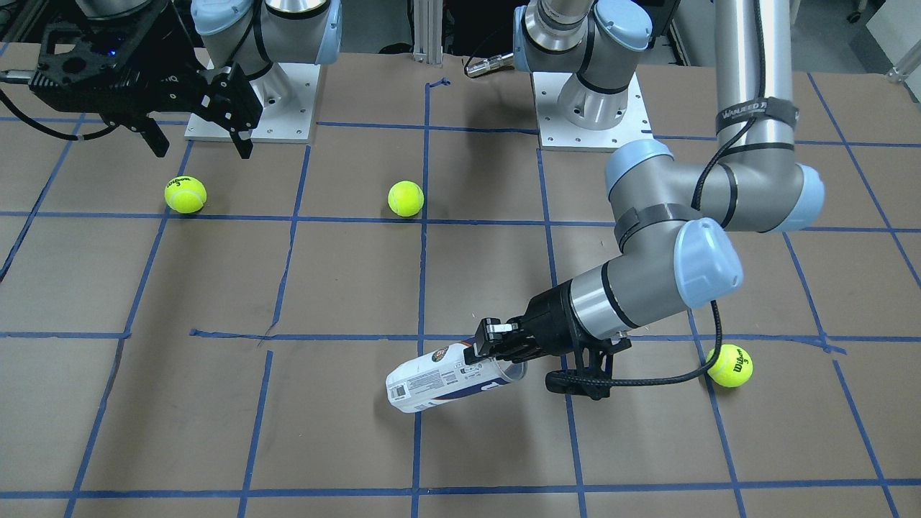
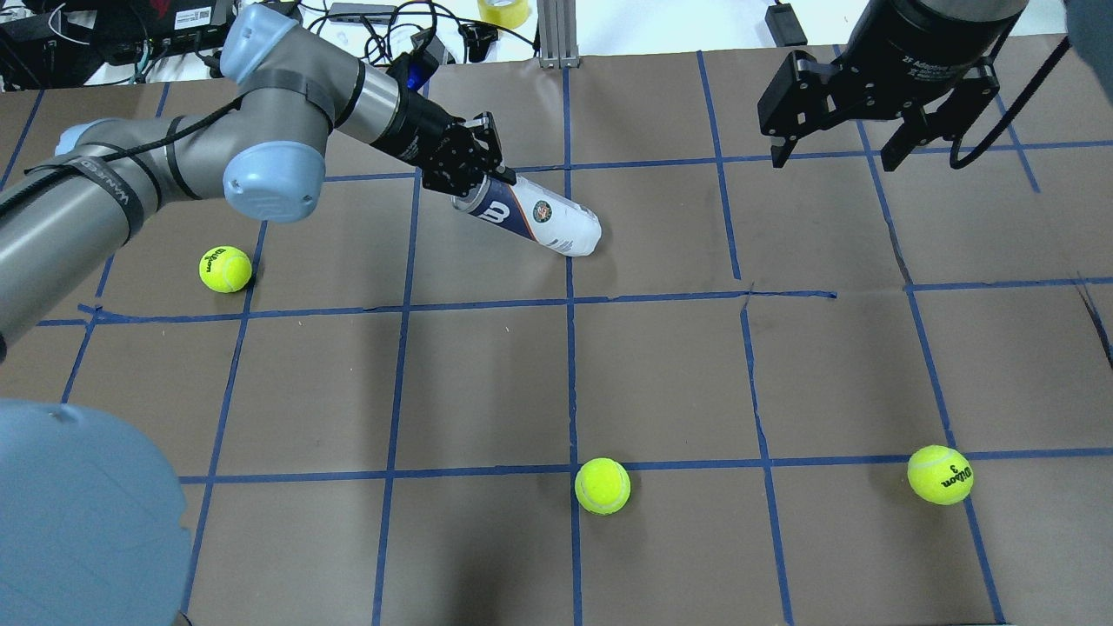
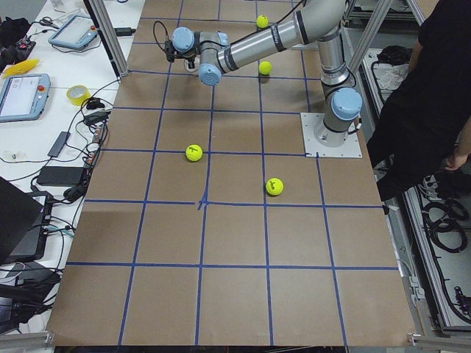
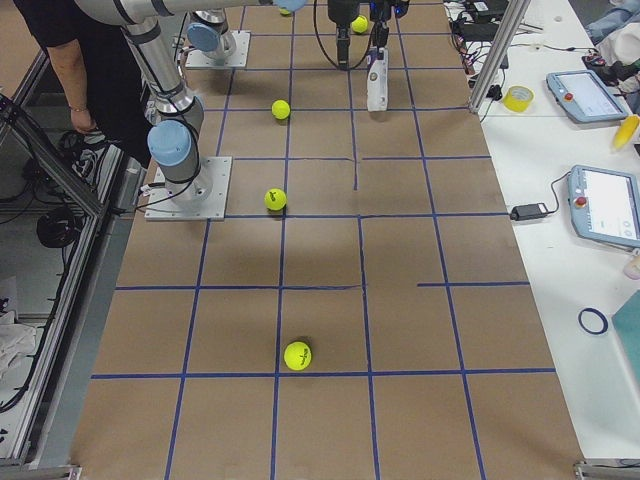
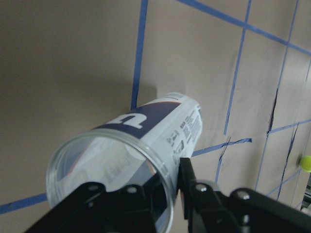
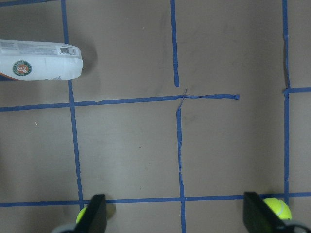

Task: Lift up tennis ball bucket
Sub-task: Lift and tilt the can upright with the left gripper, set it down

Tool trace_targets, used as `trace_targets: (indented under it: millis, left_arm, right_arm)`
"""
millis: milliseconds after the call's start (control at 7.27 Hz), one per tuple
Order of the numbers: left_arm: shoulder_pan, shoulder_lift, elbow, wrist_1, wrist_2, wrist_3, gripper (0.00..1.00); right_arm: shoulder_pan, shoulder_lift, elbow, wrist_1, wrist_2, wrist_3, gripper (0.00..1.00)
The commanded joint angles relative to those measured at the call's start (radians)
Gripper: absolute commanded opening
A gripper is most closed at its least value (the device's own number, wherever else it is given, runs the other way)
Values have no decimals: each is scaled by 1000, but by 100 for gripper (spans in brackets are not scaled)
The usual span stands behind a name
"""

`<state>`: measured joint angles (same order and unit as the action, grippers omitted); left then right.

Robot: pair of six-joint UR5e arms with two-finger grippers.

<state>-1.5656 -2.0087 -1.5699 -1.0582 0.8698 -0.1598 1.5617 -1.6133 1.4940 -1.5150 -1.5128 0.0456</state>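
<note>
- Two tools seen: bucket is pinched at its open rim by left tool.
- Well apart from it, right tool is held spread.

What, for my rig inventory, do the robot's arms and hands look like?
Both arms are silver-grey tubes with pale blue joint caps. The left arm carries a black cable under black straps. The left hand and right hand are black, two-fingered.

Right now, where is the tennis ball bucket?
In the overhead view, the tennis ball bucket is in the table's far half, just left of centre, its open end gripped by the left hand.
</note>
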Motion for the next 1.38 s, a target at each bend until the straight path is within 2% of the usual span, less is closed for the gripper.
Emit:
trace_targets:
  millis: [0, 138, 413, 550, 963, 1101, 1239]
  left_arm:
    - [-45, 28, 114, -67, 131, -21, 0]
    - [-83, 22, 161, -84, 313, 5, 0]
    - [-146, 18, 177, -120, 620, 193, 0]
    - [-174, 8, 177, -121, 694, 203, 0]
    - [-195, 2, 172, -190, 698, 217, 0]
    - [-197, 2, 172, -224, 699, 218, 6]
    - [-198, 1, 172, -224, 695, 218, 29]
  right_arm:
    - [0, 1, 0, -1, -1, -1, 100]
    - [0, 0, 0, -1, -3, -1, 100]
    - [0, 1, 0, -4, -1, -1, 100]
    - [0, 1, 0, -4, -1, -1, 100]
    - [0, 1, 0, -2, -1, -1, 100]
    - [0, 1, 0, -4, -1, -1, 100]
    - [0, 1, 0, -4, -1, -1, 100]
